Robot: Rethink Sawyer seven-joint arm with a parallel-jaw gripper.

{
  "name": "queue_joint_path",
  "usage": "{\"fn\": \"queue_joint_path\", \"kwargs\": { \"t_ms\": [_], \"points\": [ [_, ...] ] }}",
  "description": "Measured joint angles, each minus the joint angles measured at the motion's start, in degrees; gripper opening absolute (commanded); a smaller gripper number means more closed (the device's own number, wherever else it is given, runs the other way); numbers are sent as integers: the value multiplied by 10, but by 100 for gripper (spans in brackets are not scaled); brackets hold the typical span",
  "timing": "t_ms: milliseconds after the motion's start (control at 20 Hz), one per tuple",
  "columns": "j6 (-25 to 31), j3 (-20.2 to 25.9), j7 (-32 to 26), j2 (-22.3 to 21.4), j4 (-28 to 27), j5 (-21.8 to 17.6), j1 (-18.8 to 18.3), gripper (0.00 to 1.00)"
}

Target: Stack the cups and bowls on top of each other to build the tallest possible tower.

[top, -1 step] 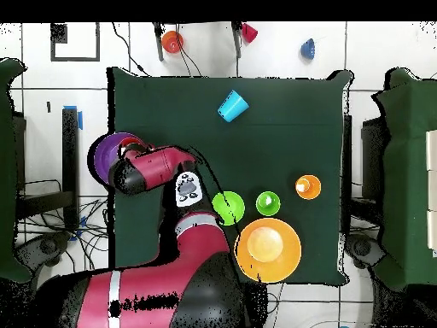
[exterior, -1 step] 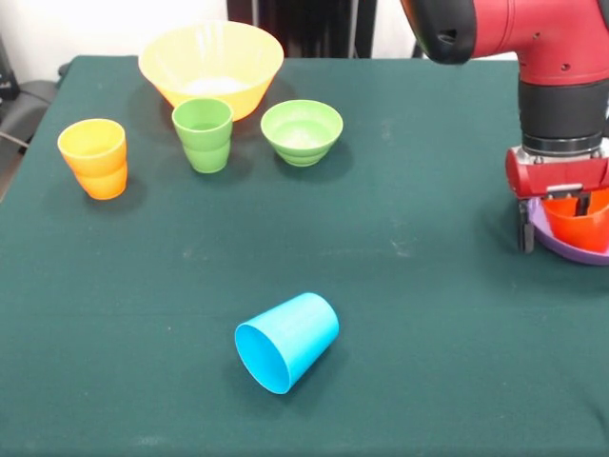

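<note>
Front view showed the green-clothed table [exterior, -1 step: 400, 286], with the empty yellow bowl [exterior, -1 step: 211, 67] as landmark at its back. Just beside that bowl stood the empty light green bowl [exterior, -1 step: 302, 130] and green cup [exterior, -1 step: 203, 134]; the orange cup [exterior, -1 step: 93, 157] stood farther off. Well across from it, the gripper [exterior, -1 step: 561, 214] hung over an orange bowl [exterior, -1 step: 579, 217] nested in the purple bowl [exterior, -1 step: 571, 246]; its fingers were open, pinching nothing. The blue cup [exterior, -1 step: 287, 341] lay tipped, well apart.

A robotics lab: green-clothed table [top, -1 step: 154, 128] on white tiled floor [top, -1 step: 384, 47] (loose cables [top, -1 step: 38, 226] trailing), Sawyer arm [top, -1 step: 162, 282] mounted alongside.
</note>
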Motion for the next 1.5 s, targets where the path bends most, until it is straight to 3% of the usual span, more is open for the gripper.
{"fn": "queue_joint_path", "kwargs": {
  "t_ms": [600,650,1500],
  "points": [
    [53,0,0,-6,-20,-22,-4,100],
    [58,0,0,-7,-21,-22,-4,0],
    [71,8,0,-25,-40,-24,-7,0]
  ]
}}
